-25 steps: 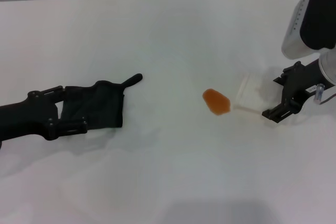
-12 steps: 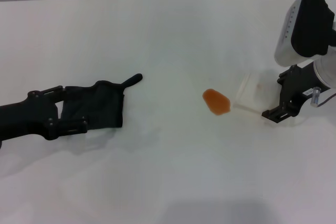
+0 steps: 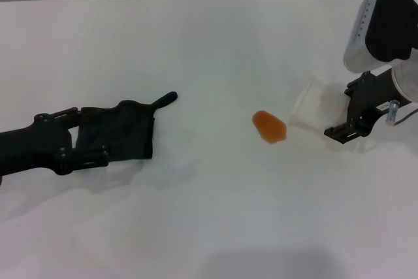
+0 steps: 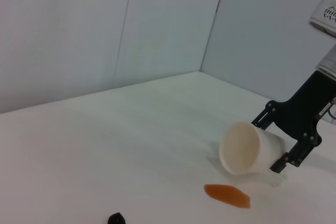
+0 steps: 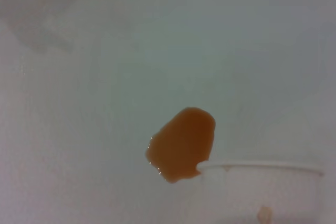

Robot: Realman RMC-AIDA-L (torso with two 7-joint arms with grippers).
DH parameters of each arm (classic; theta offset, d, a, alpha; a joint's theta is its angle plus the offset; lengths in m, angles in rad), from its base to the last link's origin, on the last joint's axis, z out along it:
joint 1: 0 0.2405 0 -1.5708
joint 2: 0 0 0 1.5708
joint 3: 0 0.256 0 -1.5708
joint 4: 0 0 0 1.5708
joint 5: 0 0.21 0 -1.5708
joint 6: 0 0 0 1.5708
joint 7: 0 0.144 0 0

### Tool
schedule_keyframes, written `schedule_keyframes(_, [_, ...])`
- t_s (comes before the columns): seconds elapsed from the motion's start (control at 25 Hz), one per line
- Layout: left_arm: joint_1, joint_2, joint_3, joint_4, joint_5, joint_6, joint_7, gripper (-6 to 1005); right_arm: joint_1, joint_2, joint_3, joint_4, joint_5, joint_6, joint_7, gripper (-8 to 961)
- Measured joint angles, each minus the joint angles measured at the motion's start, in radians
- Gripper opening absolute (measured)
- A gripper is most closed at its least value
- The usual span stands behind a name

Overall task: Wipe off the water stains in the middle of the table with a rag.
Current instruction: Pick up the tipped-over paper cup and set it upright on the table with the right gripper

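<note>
While our right gripper [image 3: 341,124] is holding the tipped cup [image 3: 312,110] beside the water stains [image 3: 269,126], our left gripper [image 3: 85,138], apparently open above the rag [image 3: 121,134] well apart, is needing to carry it over.

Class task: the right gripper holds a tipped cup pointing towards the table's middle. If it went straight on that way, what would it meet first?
Probably the water stains: the right gripper holds the cup mouth-first towards them, nothing between. Depth is uncertain.

Open table [image 3: 209,63] runs from the rag [image 3: 121,136] to the stain [image 3: 269,126]; only the tipped cup [image 3: 312,110] crowds its right side.
</note>
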Motion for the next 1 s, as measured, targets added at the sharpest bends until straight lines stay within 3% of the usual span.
schedule_keyframes(0.44, [-0.001, 0.0, 0.0, 0.0, 0.0, -0.007, -0.001, 874, -0.012, 0.001, 0.062, -0.042, 0.067, 0.031, 0.023, 660])
schedule_keyframes(0.68, [-0.001, 0.0, 0.0, 0.0, 0.0, -0.011, -0.003, 874, -0.061, -0.001, 0.128, -0.05, 0.242, 0.136, 0.017, 656])
schedule_keyframes(1.0, [-0.006, 0.002, 0.003, 0.0, 0.0, -0.024, -0.003, 874, -0.193, 0.0, 0.121, 0.025, 0.578, 0.306, -0.242, 657])
